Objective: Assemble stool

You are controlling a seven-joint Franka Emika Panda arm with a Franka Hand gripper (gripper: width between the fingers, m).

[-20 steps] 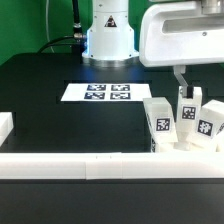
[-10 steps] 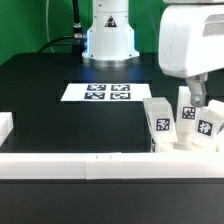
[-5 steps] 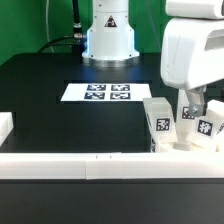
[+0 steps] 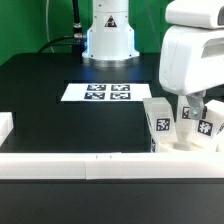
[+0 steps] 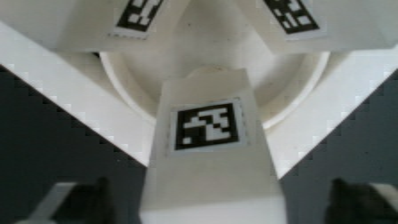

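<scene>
The stool parts lie at the exterior view's right: white blocky legs with square tags, one (image 4: 160, 121) on the left and one (image 4: 208, 127) on the right, with the round seat (image 4: 186, 150) low behind the bar. My gripper (image 4: 190, 108) is down over the right-hand leg. In the wrist view that leg (image 5: 210, 140) runs between my dark fingers (image 5: 79, 202), with a gap on each side, so the gripper (image 5: 217, 206) is open around it. The seat's curved rim (image 5: 118, 92) lies behind it, and two more tagged legs (image 5: 143, 14) sit beyond.
The marker board (image 4: 107, 93) lies mid-table in front of the robot base (image 4: 108, 40). A long white bar (image 4: 80, 165) edges the front of the table, and a white block (image 4: 5, 126) sits at the exterior view's left edge.
The arm has come down over the cluster of legs, so the fingers now straddle the right-hand leg. The legs and seat have not moved.
</scene>
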